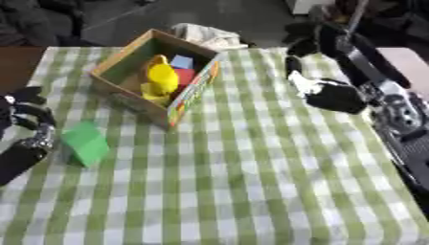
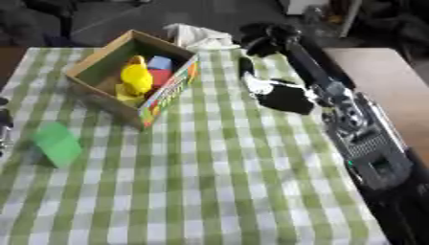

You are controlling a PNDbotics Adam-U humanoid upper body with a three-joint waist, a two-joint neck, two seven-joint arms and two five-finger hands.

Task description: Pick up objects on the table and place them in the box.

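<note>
At left of frame your left robot hand [image 1: 29,131] sat curled, empty, beside the green block [image 1: 86,142]; it looked light, rigid: pinch its flat sides

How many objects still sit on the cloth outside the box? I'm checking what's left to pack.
1: a green block lies on the checked tablecloth, toward the robot's left, nearer than the cardboard box. Yellow, red and blue pieces are already inside the box.
</note>
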